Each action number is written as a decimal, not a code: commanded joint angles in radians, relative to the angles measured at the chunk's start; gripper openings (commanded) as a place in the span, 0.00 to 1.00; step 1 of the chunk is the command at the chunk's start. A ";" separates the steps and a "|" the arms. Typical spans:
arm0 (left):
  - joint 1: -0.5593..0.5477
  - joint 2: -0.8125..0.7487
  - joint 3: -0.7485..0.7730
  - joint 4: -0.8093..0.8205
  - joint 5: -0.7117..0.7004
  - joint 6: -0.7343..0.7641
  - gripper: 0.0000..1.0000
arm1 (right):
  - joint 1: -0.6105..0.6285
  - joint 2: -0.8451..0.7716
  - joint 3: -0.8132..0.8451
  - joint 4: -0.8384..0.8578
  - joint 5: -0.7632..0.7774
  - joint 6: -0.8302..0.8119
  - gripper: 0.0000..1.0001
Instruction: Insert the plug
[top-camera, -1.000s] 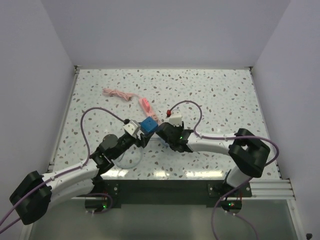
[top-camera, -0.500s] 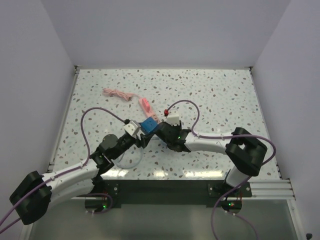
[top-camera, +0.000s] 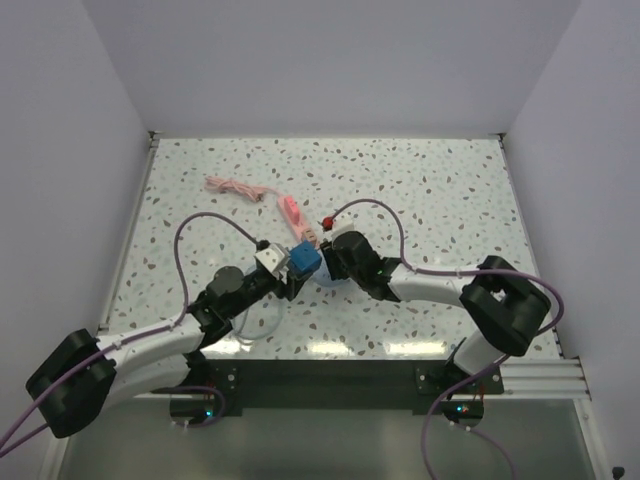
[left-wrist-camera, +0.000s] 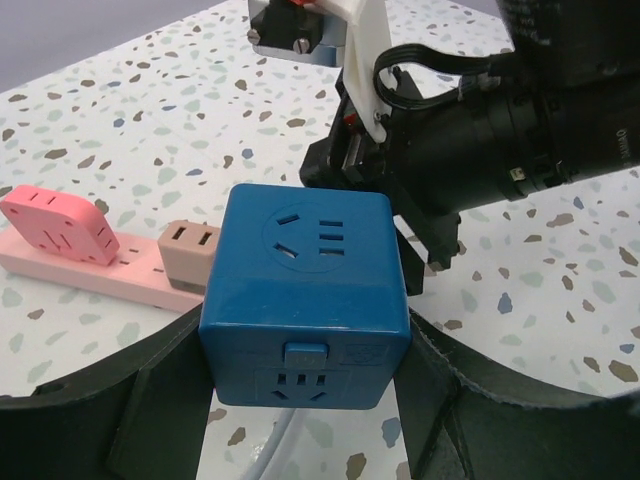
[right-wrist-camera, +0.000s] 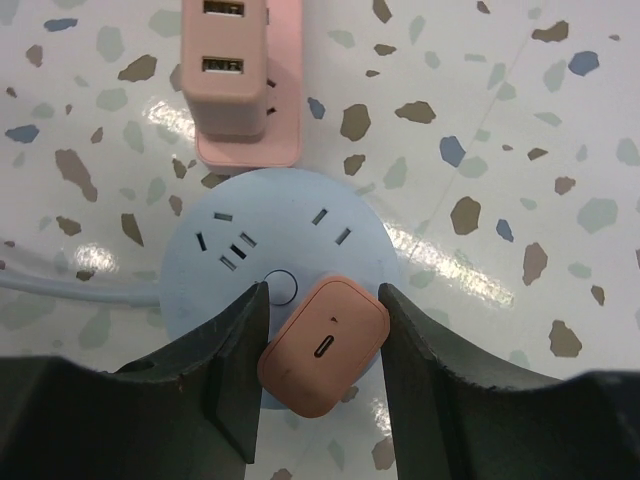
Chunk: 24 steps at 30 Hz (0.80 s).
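Speckled desk (top-camera: 420, 180) below: my right end effector (right-wrist-camera: 318, 300) clenches the plug (right-wrist-camera: 322, 345) over the round socket (right-wrist-camera: 250, 240); my left end effector (left-wrist-camera: 300, 360) grasps the cube (left-wrist-camera: 305, 270). If the plug tilts, its pins may miss the slots.

Worktop (top-camera: 420, 180): white, speckled grey, brown and blue. Cube socket (left-wrist-camera: 305, 290): deep blue. Power strip (left-wrist-camera: 110, 282): pink, with a tan block. Round socket (right-wrist-camera: 290, 230): pale blue. Plug (right-wrist-camera: 322, 345): salmon pink. Arm cables (top-camera: 205, 216): purple.

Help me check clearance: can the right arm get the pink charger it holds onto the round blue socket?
Probably yes: the right claw holds the pink charger over the round socket, whose slots lie uncovered; nothing stands between.
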 joint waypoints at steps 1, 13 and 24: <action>0.008 0.024 0.038 0.097 0.036 0.034 0.00 | -0.001 -0.026 -0.027 0.035 -0.220 -0.146 0.14; 0.008 0.078 0.116 -0.021 0.064 0.066 0.00 | -0.045 -0.184 -0.099 -0.085 -0.363 -0.241 0.13; 0.008 0.009 0.224 -0.291 0.050 0.035 0.00 | -0.050 -0.366 -0.050 -0.270 -0.255 -0.132 0.81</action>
